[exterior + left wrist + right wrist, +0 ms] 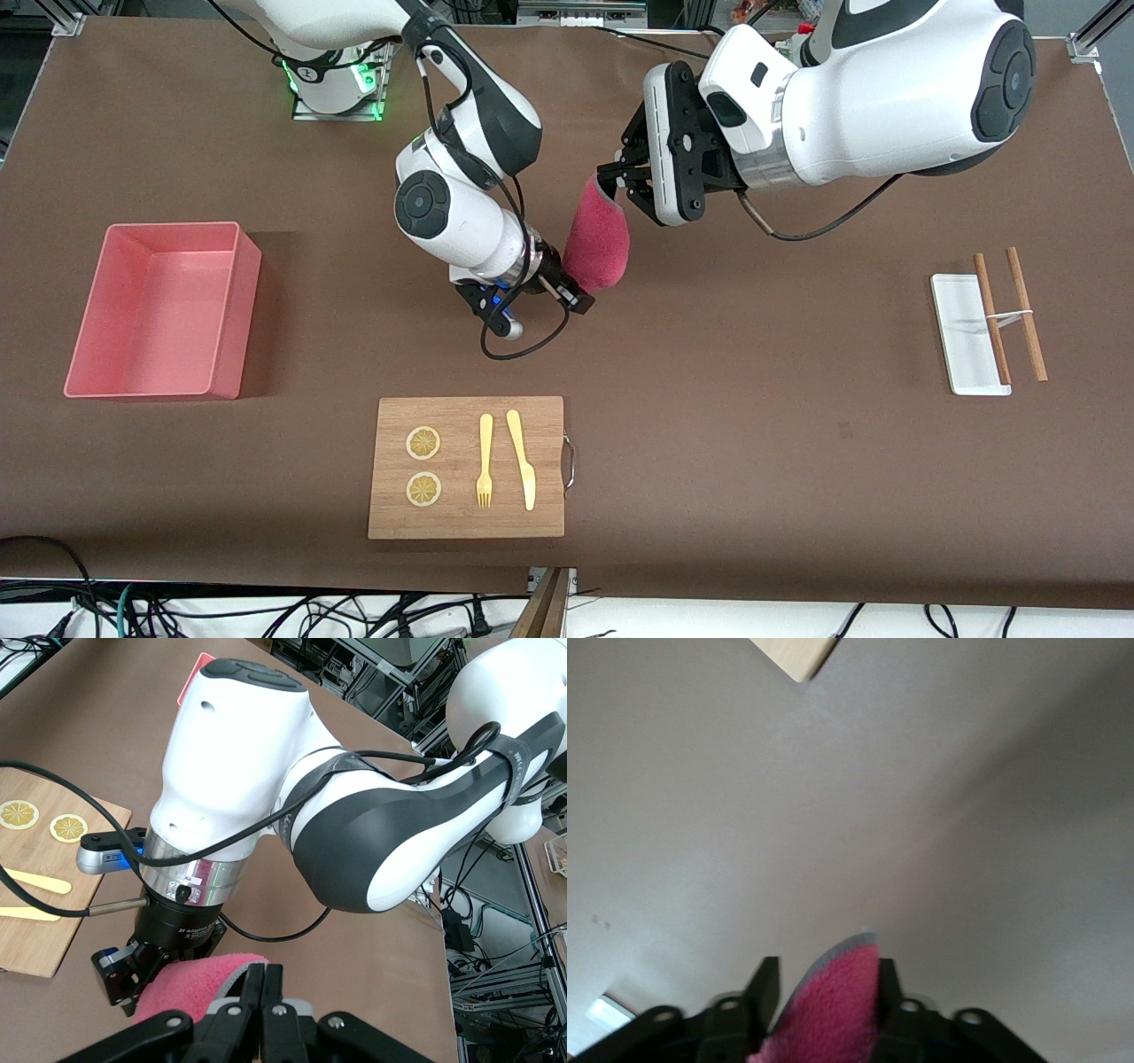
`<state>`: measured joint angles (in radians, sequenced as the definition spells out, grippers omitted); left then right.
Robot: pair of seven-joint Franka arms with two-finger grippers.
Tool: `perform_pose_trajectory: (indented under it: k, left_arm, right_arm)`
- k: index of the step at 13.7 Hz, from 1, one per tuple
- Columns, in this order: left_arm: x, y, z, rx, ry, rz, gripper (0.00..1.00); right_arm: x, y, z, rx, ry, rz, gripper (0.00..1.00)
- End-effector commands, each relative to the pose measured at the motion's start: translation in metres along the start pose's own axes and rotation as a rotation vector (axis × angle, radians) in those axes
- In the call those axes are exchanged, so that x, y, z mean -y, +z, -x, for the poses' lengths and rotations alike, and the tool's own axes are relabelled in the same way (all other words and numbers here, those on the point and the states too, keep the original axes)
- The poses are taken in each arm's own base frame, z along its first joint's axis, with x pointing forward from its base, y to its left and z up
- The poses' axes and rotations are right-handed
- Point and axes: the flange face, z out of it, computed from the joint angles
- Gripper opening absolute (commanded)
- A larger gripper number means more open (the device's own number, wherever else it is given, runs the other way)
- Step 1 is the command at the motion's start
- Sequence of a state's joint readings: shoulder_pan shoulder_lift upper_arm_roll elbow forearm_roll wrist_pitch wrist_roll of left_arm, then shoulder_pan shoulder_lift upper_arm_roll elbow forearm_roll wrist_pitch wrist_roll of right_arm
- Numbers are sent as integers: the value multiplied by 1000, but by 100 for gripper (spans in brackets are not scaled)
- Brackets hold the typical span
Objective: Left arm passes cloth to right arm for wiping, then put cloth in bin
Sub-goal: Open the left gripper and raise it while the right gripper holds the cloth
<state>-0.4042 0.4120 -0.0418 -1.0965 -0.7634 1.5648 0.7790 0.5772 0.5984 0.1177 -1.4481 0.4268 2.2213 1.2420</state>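
The crimson-pink cloth (598, 235) hangs in the air over the middle of the table, between the two grippers. My left gripper (613, 177) is shut on its grey top edge (232, 958), with its tips (266, 970) pinched together. My right gripper (576, 297) is at the cloth's lower end. In the right wrist view the cloth (837, 1001) stands between that gripper's (824, 970) parted fingers. One finger (884, 979) is against the cloth and a narrow gap shows at the other (767, 979). The pink bin (173, 227) stands empty toward the right arm's end of the table.
A wooden board (465, 416) with a yellow fork (485, 461), a yellow knife (523, 456) and two lemon slices (423, 443) lies nearer to the front camera than the grippers. A flat white tray (961, 354) and two wooden sticks (1026, 315) lie toward the left arm's end.
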Motion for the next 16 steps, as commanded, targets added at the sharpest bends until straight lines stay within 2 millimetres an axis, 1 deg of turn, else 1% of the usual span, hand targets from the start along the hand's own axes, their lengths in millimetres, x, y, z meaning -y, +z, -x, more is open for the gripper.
perform_pose_trajectory:
  k: [1, 4, 6, 8, 9, 10, 12, 14, 15, 16]
  left_arm:
    - [-3, -4, 3, -9, 18, 16, 0]
    - [-2, -3, 4, -8, 17, 16, 0]
    - [-2, -3, 4, -8, 17, 16, 0]
    - [-3, -4, 3, -10, 4, 20, 0]
    - [-5, -6, 4, -6, 19, 13, 72]
    - [-6, -7, 3, -6, 16, 13, 100]
    - [-11, -12, 3, -2, 19, 10, 100]
    - [-8, -20, 14, 43, 5, 4, 100]
    - [-3, -24, 22, 94, -1, -33, 100]
    - [-10, -35, 23, 122, 2, -80, 100]
  right_arm:
    - [0, 0, -4, 25, 9, 12, 0]
    - [-1, -3, -10, 21, 18, 9, 0]
    - [-1, -9, -16, 15, 20, 12, 0]
    - [-2, -16, -28, 7, 21, 14, 0]
    - [-3, -19, -34, 5, 6, 14, 0]
    - [-3, -23, -41, 2, -6, 8, 0]
    - [-7, -27, -53, -15, -31, 29, 0]
    - [-18, -22, -58, -47, -114, 134, 0]
    - [-23, -21, -64, -57, -150, 167, 0]
    - [-28, -18, -67, -44, -166, 201, 0]
